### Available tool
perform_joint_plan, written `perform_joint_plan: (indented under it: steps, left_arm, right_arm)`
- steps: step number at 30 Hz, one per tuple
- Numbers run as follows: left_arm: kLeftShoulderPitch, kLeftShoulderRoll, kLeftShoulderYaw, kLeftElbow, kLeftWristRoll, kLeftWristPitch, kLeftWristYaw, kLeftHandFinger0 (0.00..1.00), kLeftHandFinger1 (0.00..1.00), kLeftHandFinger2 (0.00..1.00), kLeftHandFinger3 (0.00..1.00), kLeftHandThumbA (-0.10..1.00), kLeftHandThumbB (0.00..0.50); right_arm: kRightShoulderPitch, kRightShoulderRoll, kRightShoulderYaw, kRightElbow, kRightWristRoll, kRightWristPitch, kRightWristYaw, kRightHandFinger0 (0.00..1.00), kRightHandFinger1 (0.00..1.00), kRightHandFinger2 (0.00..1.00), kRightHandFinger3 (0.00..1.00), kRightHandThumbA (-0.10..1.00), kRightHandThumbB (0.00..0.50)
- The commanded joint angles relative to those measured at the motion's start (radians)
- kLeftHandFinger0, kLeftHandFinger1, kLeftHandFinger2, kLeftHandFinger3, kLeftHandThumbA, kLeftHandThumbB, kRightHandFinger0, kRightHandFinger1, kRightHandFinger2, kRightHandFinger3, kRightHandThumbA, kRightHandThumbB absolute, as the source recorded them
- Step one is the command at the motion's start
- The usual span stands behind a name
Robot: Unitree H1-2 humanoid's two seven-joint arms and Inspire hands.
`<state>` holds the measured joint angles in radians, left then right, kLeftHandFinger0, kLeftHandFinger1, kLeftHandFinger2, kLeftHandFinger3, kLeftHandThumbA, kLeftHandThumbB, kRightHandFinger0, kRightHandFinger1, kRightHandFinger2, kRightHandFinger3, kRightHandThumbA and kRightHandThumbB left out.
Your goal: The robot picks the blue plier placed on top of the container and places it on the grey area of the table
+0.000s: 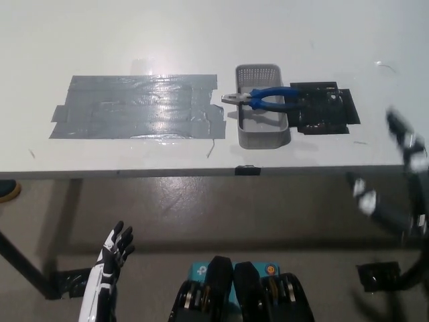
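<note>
1. The blue plier (268, 100) lay across the top of the grey container (262, 107), just right of the frame's centre, in the upper half. Its metal jaws poked out past the container's left rim, and its blue handles reached over the right rim.
2. The container stood on the white table (201, 33), with its long sides running away from me.
3. The grey area (137, 107), a wide patch of shiny tape, sat to the left of the container, its right edge just beside the container's left wall. Nothing lay on it.
4. A smaller black patch (325, 109) lay on the table against the container's right side; the plier's handle tips reached toward it.
5. My left hand (115, 249) hung in the lower left of the frame, below the table's front edge and well apart from the plier, fingers spread and holding nothing.
6. My right hand (405, 144) was at the right edge of the frame, blurred, near the table's right front corner. I could not tell whether its fingers were apart or together. It was not touching the plier.
</note>
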<state>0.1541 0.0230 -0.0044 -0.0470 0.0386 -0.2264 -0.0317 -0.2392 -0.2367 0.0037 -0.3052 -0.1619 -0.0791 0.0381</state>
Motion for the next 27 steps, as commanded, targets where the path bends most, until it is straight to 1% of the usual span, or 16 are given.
perform_joint_plan:
  steps: [1, 2, 3, 4, 7, 8, 10, 11, 13, 16, 18, 20, 22, 25, 26, 27]
  left_arm:
    - [0.001, 0.008, 0.004, -0.039, -0.002, -0.051, 0.005, 1.0, 1.0, 1.0, 1.0, 1.0, 0.071]
    - [0.002, 0.008, 0.004, -0.037, -0.007, -0.053, 0.003, 1.0, 1.0, 1.0, 1.0, 1.0, 0.073]
    - [0.0, 0.008, 0.004, -0.034, -0.007, -0.056, 0.002, 1.0, 1.0, 1.0, 1.0, 1.0, 0.075]
    - [0.0, 0.006, 0.005, -0.03, -0.003, -0.062, 0.005, 1.0, 1.0, 1.0, 1.0, 1.0, 0.075]
    - [-0.002, 0.005, 0.005, -0.029, 0.001, -0.062, 0.007, 1.0, 1.0, 1.0, 1.0, 1.0, 0.073]
    - [-0.002, 0.006, 0.005, -0.03, 0.0, -0.06, 0.005, 1.0, 1.0, 1.0, 1.0, 1.0, 0.073]
    - [-0.004, 0.006, 0.004, -0.028, -0.001, -0.061, 0.003, 1.0, 1.0, 1.0, 1.0, 1.0, 0.073]
    - [-0.004, 0.004, 0.005, -0.029, 0.0, -0.058, 0.005, 1.0, 1.0, 1.0, 1.0, 1.0, 0.077]
    - [-0.006, 0.006, 0.004, -0.027, 0.004, -0.057, 0.004, 1.0, 1.0, 1.0, 1.0, 1.0, 0.069]
    - [-0.007, 0.011, 0.002, -0.028, 0.002, -0.053, -0.001, 1.0, 1.0, 1.0, 1.0, 1.0, 0.072]
    - [-0.004, 0.014, 0.001, -0.03, -0.006, -0.048, -0.008, 1.0, 1.0, 1.0, 1.0, 1.0, 0.077]
    - [-0.004, 0.013, 0.001, -0.032, -0.003, -0.044, -0.005, 1.0, 1.0, 1.0, 1.0, 1.0, 0.081]
    - [-0.003, 0.013, 0.0, -0.032, 0.003, -0.048, -0.004, 1.0, 1.0, 1.0, 1.0, 1.0, 0.066]
    - [0.0, 0.013, -0.001, -0.039, 0.002, -0.041, -0.007, 1.0, 1.0, 1.0, 1.0, 1.0, 0.064]
    - [-0.001, 0.015, -0.001, -0.041, 0.005, -0.038, -0.006, 1.0, 1.0, 1.0, 1.0, 1.0, 0.059]
    - [-0.002, 0.016, -0.002, -0.043, 0.006, -0.037, -0.008, 1.0, 1.0, 1.0, 1.0, 1.0, 0.067]
  right_arm:
    - [-0.249, -0.115, 0.025, -0.044, -0.005, 0.31, 0.16, 1.0, 1.0, 1.0, 1.0, 0.66, 0.22]
    - [-0.362, -0.161, 0.057, 0.018, 0.001, 0.372, 0.227, 1.0, 1.0, 1.0, 1.0, 0.72, 0.221]
    - [-0.422, -0.184, 0.077, 0.044, 0.004, 0.429, 0.263, 1.0, 1.0, 1.0, 1.0, 0.74, 0.219]
    - [-0.515, -0.201, 0.104, 0.122, 0.004, 0.473, 0.303, 1.0, 1.0, 1.0, 1.0, 0.75, 0.263]
    - [-0.66, -0.222, 0.162, 0.275, -0.013, 0.498, 0.364, 1.0, 1.0, 1.0, 1.0, 0.75, 0.281]
    - [-0.731, -0.223, 0.2, 0.366, -0.037, 0.513, 0.397, 1.0, 1.0, 1.0, 1.0, 0.74, 0.264]
    - [-0.792, -0.227, 0.243, 0.449, -0.06, 0.51, 0.425, 1.0, 1.0, 1.0, 1.0, 0.72, 0.259]
    - [-0.842, -0.225, 0.284, 0.529, -0.098, 0.476, 0.447, 1.0, 1.0, 1.0, 1.0, 0.75, 0.273]
    - [-0.924, -0.216, 0.347, 0.652, -0.123, 0.48, 0.498, 1.0, 1.0, 1.0, 1.0, 0.78, 0.315]
    - [-0.999, -0.199, 0.408, 0.735, -0.137, 0.523, 0.545, 1.0, 1.0, 1.0, 1.0, 0.82, 0.366]
    - [-1.059, -0.167, 0.442, 0.829, -0.134, 0.545, 0.569, 1.0, 1.0, 1.0, 1.0, 0.81, 0.375]
    - [-1.095, -0.146, 0.456, 0.9, -0.12, 0.534, 0.574, 1.0, 1.0, 1.0, 1.0, 0.8, 0.363]
    - [-1.128, -0.117, 0.476, 0.959, -0.126, 0.541, 0.563, 1.0, 1.0, 1.0, 1.0, 0.8, 0.352]
    - [-1.191, -0.079, 0.526, 1.088, -0.143, 0.515, 0.591, 1.0, 1.0, 1.0, 1.0, 0.87, 0.348]
    - [-1.205, -0.07, 0.538, 1.124, -0.139, 0.489, 0.606, 1.0, 1.0, 1.0, 1.0, 0.89, 0.327]
    - [-1.218, -0.06, 0.543, 1.169, -0.124, 0.44, 0.634, 1.0, 1.0, 1.0, 1.0, 0.91, 0.27]
